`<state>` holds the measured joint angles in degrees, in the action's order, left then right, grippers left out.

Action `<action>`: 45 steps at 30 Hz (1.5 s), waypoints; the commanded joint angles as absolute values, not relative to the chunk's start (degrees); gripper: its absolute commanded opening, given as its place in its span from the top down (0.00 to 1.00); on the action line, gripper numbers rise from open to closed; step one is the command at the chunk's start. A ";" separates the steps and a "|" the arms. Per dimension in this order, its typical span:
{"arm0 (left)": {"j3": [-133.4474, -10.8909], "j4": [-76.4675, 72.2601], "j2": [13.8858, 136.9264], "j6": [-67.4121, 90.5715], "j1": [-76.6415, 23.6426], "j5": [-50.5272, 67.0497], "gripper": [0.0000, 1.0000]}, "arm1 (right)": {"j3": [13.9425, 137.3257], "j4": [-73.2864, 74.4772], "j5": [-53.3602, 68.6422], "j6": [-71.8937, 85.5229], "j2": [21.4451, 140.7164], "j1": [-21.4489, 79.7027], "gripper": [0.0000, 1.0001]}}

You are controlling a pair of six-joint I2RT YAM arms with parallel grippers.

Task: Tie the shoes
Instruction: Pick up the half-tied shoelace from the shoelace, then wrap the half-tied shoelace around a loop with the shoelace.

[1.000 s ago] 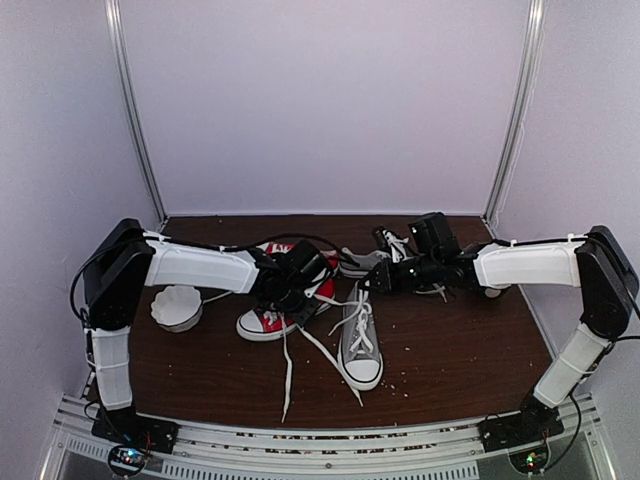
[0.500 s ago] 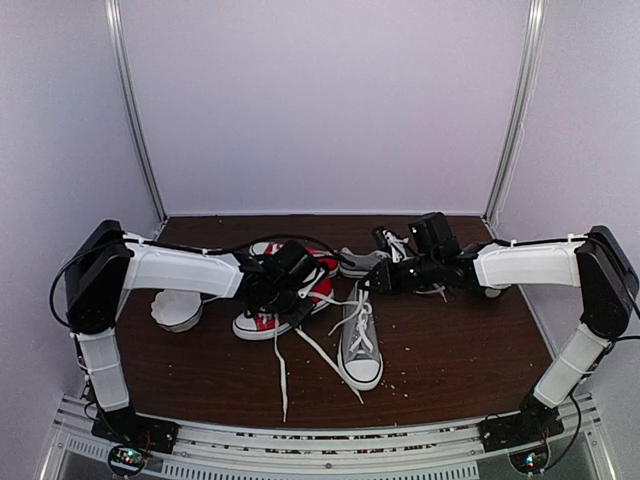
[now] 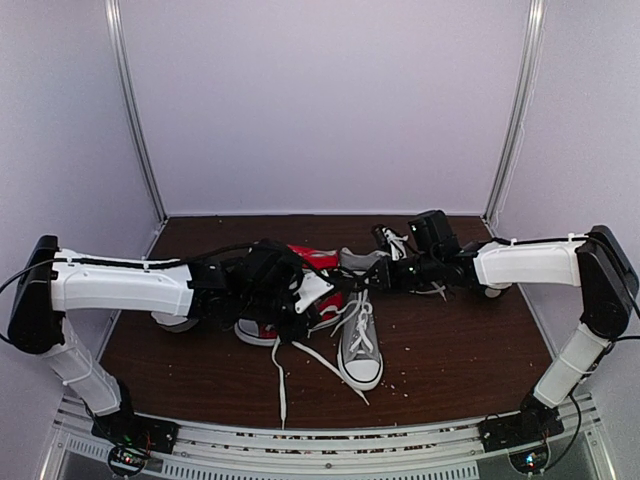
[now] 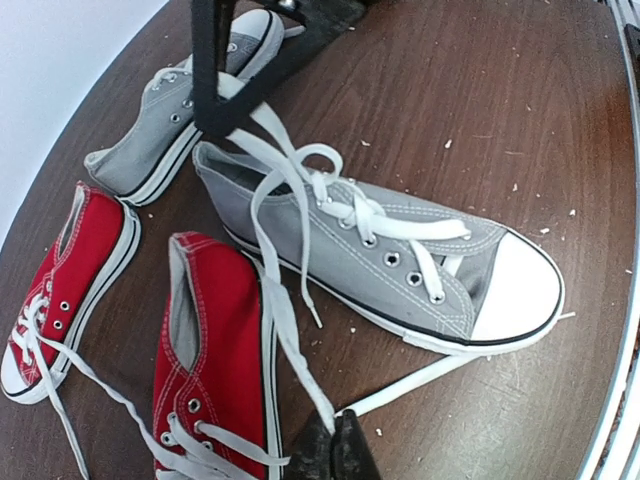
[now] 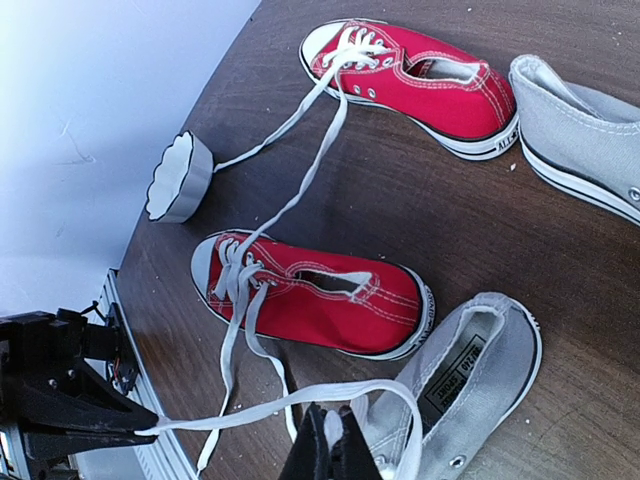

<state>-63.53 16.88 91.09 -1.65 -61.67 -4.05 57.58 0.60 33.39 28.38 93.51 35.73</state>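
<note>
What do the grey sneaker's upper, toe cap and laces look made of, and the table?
Grey sneaker upper: woven canvas, matte, with visible stitching and metal-looking eyelets. Toe cap: smooth white, probably rubber. Laces: flat white woven fabric, limp. Table: dark brown wood-grain surface, possibly laminate, slight sheen.

shoes [image 3: 360,350], red sneakers [image 5: 340,310] mid-table, bare tabletop [image 3: 460,340] right

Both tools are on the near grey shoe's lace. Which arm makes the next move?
Left, probably. The left tool is shut on the lace well out from the grey shoe, free to carry it across. The right tool pinches lace close over the shoe's opening, better as anchor.
</note>
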 commanded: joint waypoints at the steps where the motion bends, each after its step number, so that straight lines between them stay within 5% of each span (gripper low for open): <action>1: -65.24 14.88 91.97 -7.87 -62.79 2.44 1.00 | 59.53 0.24 33.20 27.28 93.86 35.43 1.00; 17: -87.64 8.81 107.78 -20.78 -70.60 7.44 1.00 | 60.33 1.42 35.92 24.74 94.48 35.26 1.00; 37: -96.99 5.62 122.95 -24.91 -70.84 3.35 1.00 | 61.25 3.92 41.16 18.93 95.24 34.74 1.00; 39: -97.81 6.80 123.87 -24.96 -70.86 3.38 0.94 | 61.42 4.32 41.25 18.50 95.28 34.75 1.00; 42: -99.40 11.18 123.18 -24.39 -70.84 4.77 0.66 | 61.42 4.72 41.39 17.96 95.39 34.78 1.00; 45: -98.68 14.60 119.16 -24.50 -70.84 7.52 0.50 | 61.59 4.65 41.74 17.89 95.76 34.75 1.00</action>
<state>-97.47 11.14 123.94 -24.27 -70.87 4.36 59.88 4.27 40.53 19.22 94.96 34.98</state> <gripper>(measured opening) 0.444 0.008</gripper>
